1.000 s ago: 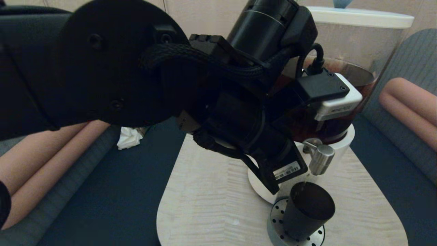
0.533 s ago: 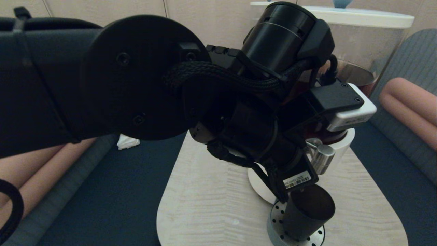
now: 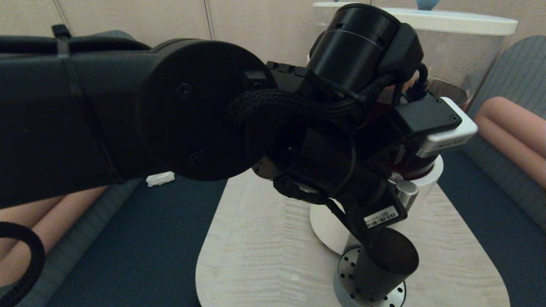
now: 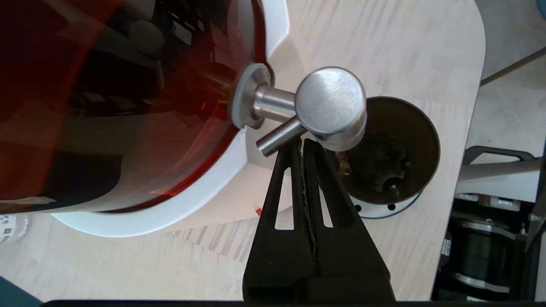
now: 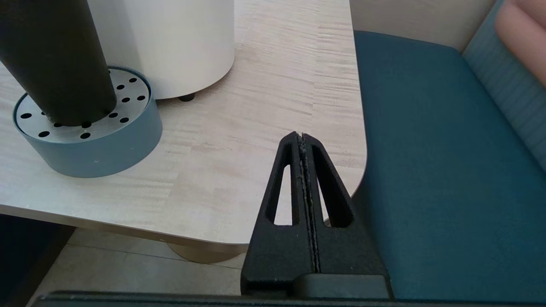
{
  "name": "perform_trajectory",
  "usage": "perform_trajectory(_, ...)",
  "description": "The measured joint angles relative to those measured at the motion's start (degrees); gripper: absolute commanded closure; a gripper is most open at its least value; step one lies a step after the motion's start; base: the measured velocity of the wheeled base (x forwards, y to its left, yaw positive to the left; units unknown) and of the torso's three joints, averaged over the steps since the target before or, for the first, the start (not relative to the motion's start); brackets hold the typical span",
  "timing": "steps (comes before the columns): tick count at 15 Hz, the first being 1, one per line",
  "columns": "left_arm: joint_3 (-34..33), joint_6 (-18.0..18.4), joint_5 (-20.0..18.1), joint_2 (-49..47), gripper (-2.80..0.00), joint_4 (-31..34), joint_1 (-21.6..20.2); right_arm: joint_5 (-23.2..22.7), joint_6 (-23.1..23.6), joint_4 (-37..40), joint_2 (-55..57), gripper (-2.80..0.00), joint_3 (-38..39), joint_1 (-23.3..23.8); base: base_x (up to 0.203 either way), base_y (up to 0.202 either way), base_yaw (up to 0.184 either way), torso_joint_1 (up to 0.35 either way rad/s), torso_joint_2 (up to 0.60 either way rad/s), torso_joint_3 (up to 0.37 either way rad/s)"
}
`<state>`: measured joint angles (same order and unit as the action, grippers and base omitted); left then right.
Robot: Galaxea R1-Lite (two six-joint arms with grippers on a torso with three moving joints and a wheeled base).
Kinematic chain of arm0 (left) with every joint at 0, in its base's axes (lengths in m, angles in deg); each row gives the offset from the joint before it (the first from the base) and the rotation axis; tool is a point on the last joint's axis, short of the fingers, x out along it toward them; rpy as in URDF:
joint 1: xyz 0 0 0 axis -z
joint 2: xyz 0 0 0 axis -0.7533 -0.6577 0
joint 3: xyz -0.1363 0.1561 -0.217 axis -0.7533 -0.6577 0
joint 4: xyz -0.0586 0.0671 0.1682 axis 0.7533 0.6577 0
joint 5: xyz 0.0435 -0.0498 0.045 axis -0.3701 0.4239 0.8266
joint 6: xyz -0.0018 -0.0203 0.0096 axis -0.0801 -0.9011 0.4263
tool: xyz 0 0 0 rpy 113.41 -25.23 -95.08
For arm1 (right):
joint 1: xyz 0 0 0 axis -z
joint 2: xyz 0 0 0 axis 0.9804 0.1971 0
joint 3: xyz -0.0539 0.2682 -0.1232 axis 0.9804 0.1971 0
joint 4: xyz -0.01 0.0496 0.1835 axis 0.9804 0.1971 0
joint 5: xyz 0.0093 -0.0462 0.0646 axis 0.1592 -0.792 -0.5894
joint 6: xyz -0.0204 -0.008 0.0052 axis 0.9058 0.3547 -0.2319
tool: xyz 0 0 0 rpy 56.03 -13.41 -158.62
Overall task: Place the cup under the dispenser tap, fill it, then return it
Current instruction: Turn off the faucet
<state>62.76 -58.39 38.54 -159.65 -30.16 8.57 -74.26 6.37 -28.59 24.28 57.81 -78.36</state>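
Matte black and tapered, the cup (image 3: 384, 264) stands nearest in the head view, upright on a round perforated steel drip tray (image 3: 347, 273) with a blue-grey wall, close to the front edge of the pale wood-grain table (image 3: 264, 256). It has no handle and widens toward its rim. From the left wrist view its mouth (image 4: 390, 149) is open upward and its inside looks dark and wet, with a little liquid low in the bottom; how full it is cannot be told.

Just above and behind the cup's rim sits the dispenser tap (image 4: 330, 106), a brushed-steel cylindrical knob on a short stem, with a thin steel lever (image 4: 279, 136) angling off beside it. The left gripper (image 4: 303, 143) reaches in here from the robot's left: its two black fingers are pressed flat together, clasping nothing, and their joined tips sit right against the lever, under the edge of the knob, beside the cup's rim.

Behind the tap rises the dispenser (image 4: 128, 85), a white base carrying a clear tank of dark reddish-brown liquid.

The right gripper (image 5: 302, 136) hangs off the table's right front corner, fingers likewise closed tight on nothing, over the edge of the tabletop and a teal seat cushion (image 5: 439, 162), well apart from the cup.
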Motion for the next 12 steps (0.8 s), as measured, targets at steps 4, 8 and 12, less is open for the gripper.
perform_trajectory(4,0.00,0.19,-0.06,-0.56,0.00,-2.33,-0.06,0.00,-0.02,0.01,0.00,0.00,0.00,0.00,0.000,0.000,0.000,0.000,0.00,0.000)
perform_trajectory(8,0.00,0.42,-0.17,-1.41,0.00,-5.13,-0.09,0.00,0.01,0.00,0.00,0.00,0.00,0.00,0.000,0.000,0.000,0.000,0.00,0.000)
perform_trajectory(12,-0.16,0.23,-2.58,-2.36,0.00,-10.51,-0.04,0.00,0.01,0.01,0.00,0.00,0.00,0.00,0.000,0.000,0.000,0.000,0.00,0.000)
